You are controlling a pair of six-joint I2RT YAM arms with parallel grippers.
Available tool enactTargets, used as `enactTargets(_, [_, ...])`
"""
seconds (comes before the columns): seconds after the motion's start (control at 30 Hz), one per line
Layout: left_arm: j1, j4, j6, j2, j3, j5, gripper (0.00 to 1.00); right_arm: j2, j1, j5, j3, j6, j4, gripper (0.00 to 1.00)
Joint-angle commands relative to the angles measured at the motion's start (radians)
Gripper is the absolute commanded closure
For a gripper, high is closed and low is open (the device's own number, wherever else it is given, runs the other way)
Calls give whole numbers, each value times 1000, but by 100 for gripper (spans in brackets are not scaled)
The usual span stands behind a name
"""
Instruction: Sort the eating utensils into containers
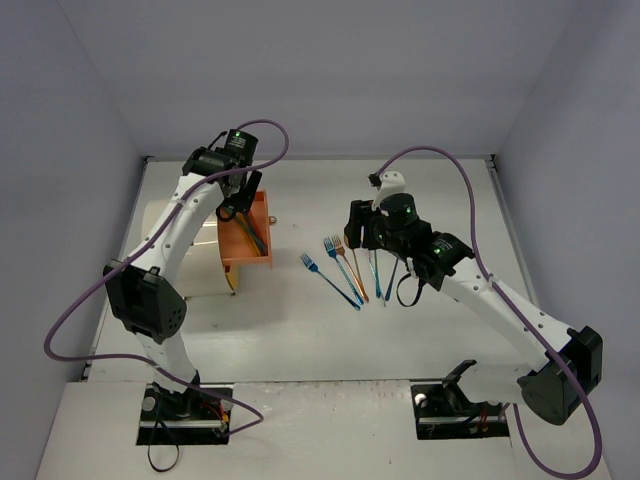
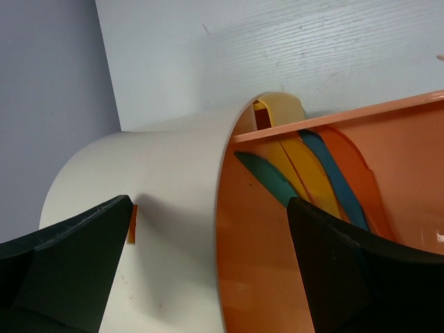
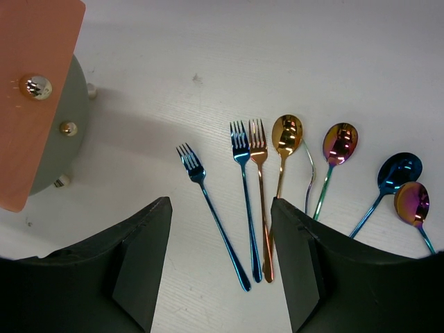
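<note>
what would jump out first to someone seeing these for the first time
First, the fan of shiny forks and spoons in blue, gold and purple at the centre of the white table, with the open right gripper hovering above it. Then the orange drawer pulled out of the cream drum cabinet at the left, with coloured knives inside, under the open left gripper.

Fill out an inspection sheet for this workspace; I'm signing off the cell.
Surface: white table, no spills seen.
Job's things: three forks and four spoons in a row on the table; coloured knives lying in the open orange drawer of the cream cabinet.
Clutter: nothing seen.
Grippers: left gripper open over the drawer's edge; right gripper open above the forks; both empty.
Cables: purple cables loop off both arms.
Surroundings: plain grey walls on three sides.
</note>
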Motion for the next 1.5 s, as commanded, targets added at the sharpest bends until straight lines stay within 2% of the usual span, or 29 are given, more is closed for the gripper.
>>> enactTargets(0.0, [-8, 0, -26, -75, 141, 3, 7, 13, -7, -39, 82, -32, 61, 43])
enactTargets(0.2, [-8, 4, -97, -157, 248, 40, 7, 103, -1, -156, 183, -78, 65, 43])
enactTargets(0.33, [20, -1, -116, -242, 227, 37, 7, 195, 9, -267, 259, -138, 66, 43])
enactTargets(0.37, [30, 0, -131, -270, 199, 50, 7, 221, 9, -294, 270, -155, 67, 43])
enactTargets(0.5, [193, 9, -187, -365, 66, 174, 7, 300, 10, -407, 337, -245, 69, 43])
enactTargets(0.67, [320, 63, -198, -488, -138, 290, 7, 406, 6, -607, 401, -456, 67, 41])
enactTargets(0.9, [489, 173, -206, -546, -318, 491, 7, 531, -7, -825, 491, -653, 64, 39])
enactTargets(1.07, [508, 238, -176, -531, -357, 562, 7, 603, -4, -950, 554, -690, 66, 39])
enactTargets(1.47, [509, 343, -134, -465, -429, 707, 7, 695, 13, -1047, 654, -748, 66, 39])
